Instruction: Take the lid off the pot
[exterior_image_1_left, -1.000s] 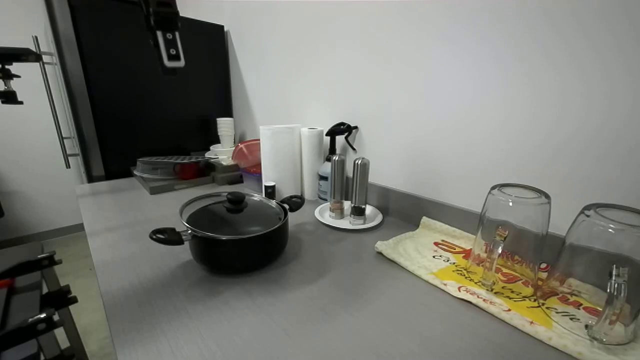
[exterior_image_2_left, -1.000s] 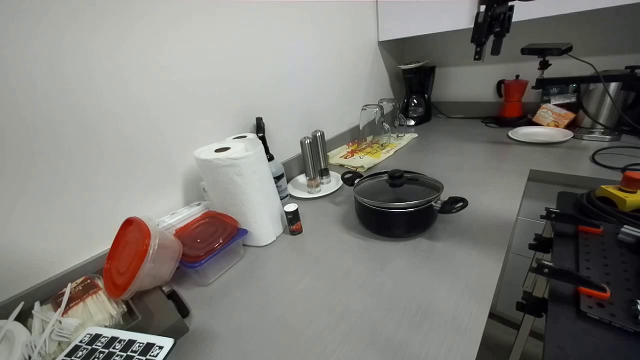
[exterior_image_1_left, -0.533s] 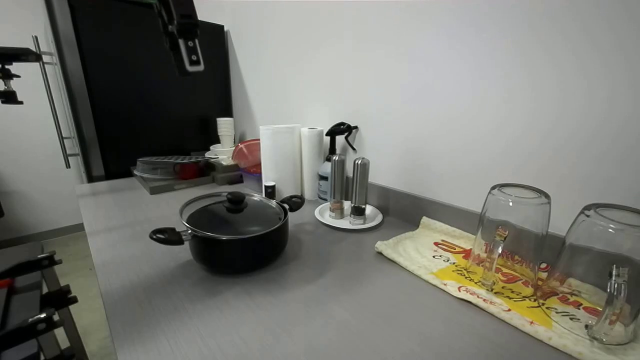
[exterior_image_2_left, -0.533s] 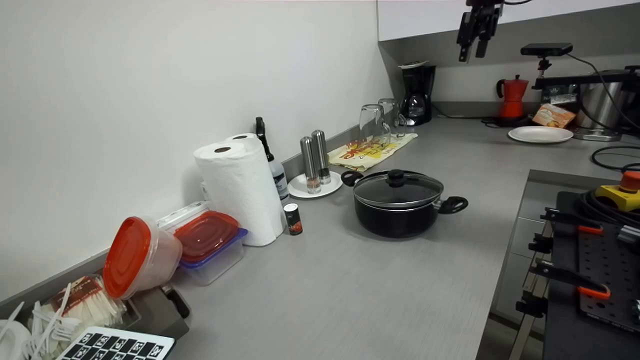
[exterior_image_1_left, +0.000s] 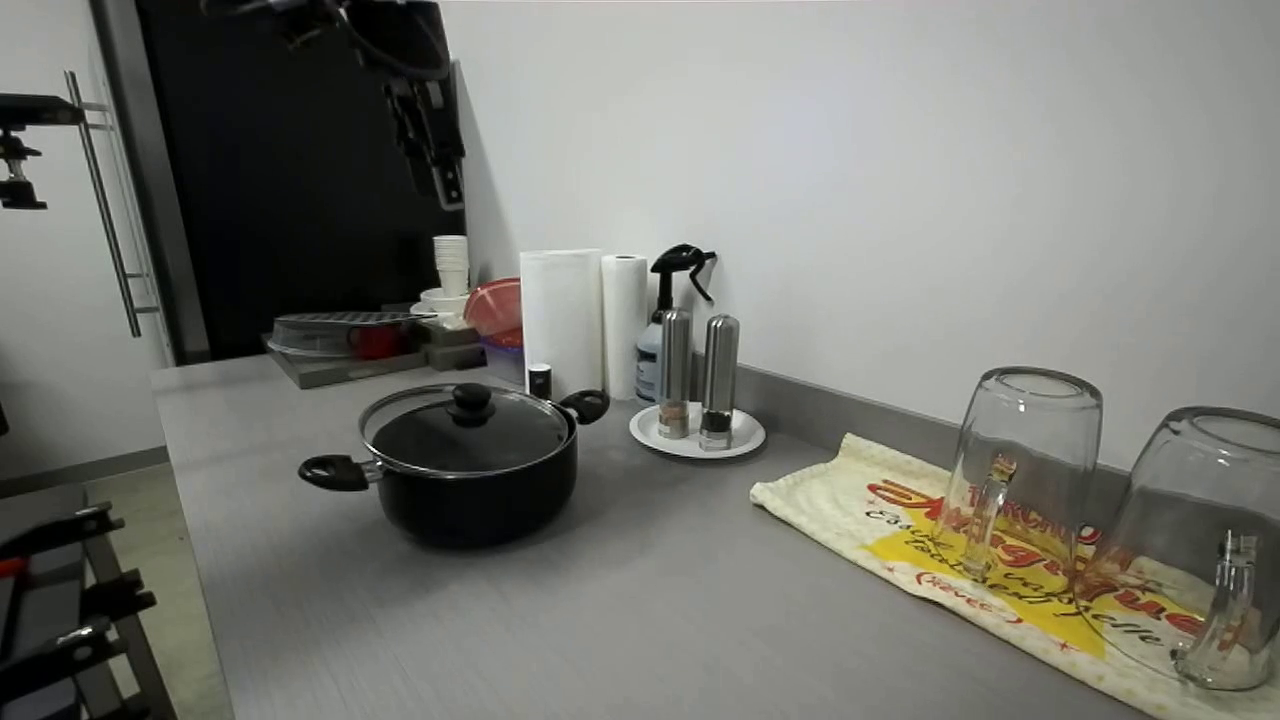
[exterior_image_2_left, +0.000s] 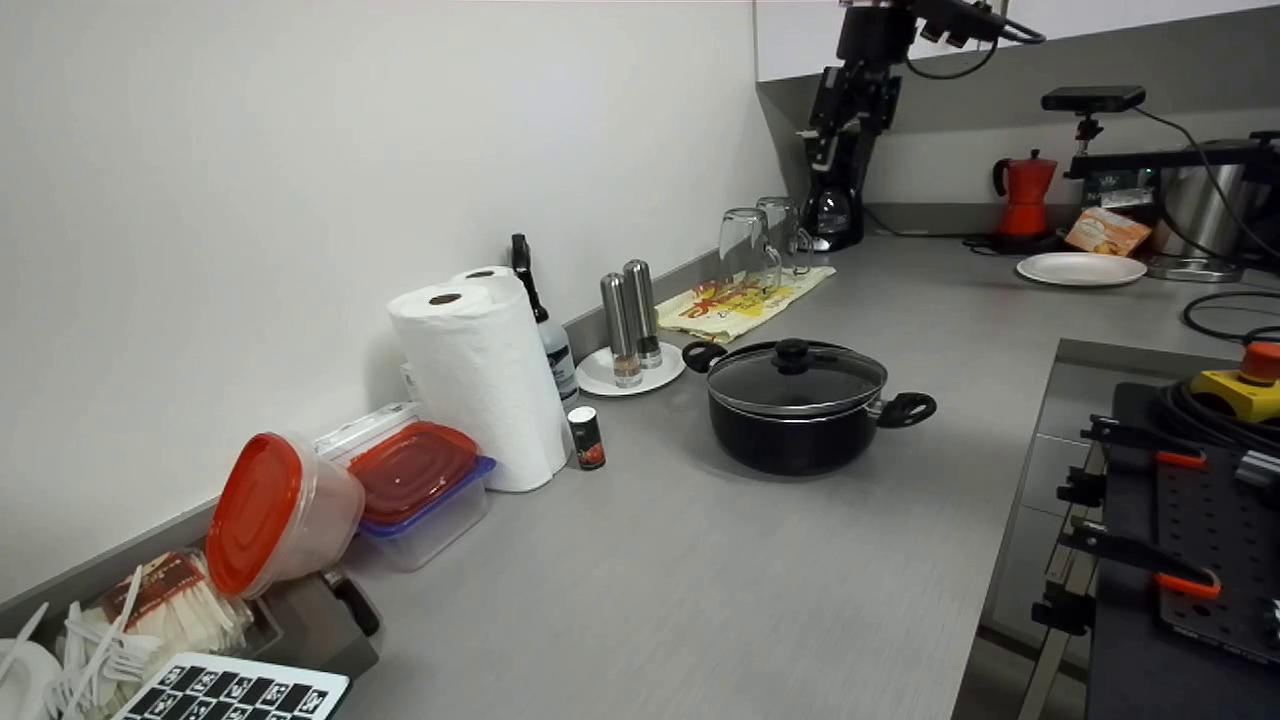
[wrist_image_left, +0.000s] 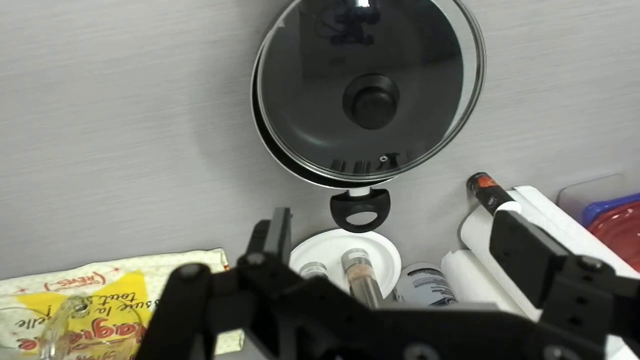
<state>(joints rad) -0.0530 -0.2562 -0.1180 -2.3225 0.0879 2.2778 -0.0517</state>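
The jaws stand spread and pinch nothing. In the wrist view their two sides flank the lower middle of the frame; in both exterior views they hang in the upper part, well apart from the pot (exterior_image_1_left: 480, 510). The lid (exterior_image_1_left: 466, 440) rests on that pot, left of centre in an exterior view, and its knob (wrist_image_left: 375, 107) shows in the upper middle of the wrist view.

The likeliest trouble is the grasp, not yet made. The knob looks short and rounded, so jaws closing too high on it, or beside it, would probably slip off. Going down too far could press them against the lid. A dark crescent shows along the lid's lower-left edge in the wrist view, perhaps meaning it sits slightly askew; pulled off-centre, it could tip and drag the pot along. A careless sideways carry might knock over the mills (exterior_image_1_left: 676, 370) or the paper rolls (exterior_image_1_left: 560, 320).

The surface (exterior_image_1_left: 700, 620) is grey and runs along a white wall (exterior_image_1_left: 900, 200). The mills stand on a white plate (exterior_image_1_left: 748, 435) near the pot. A printed towel (exterior_image_1_left: 860, 500) with upturned glass mugs (exterior_image_1_left: 1030, 440) fills the lower right of an exterior view. Plastic tubs (exterior_image_2_left: 330, 520) sit at the lower left of an exterior view, where a coffee maker (exterior_image_2_left: 835, 215) and a red moka pot (exterior_image_2_left: 1025, 195) stand towards the upper right.
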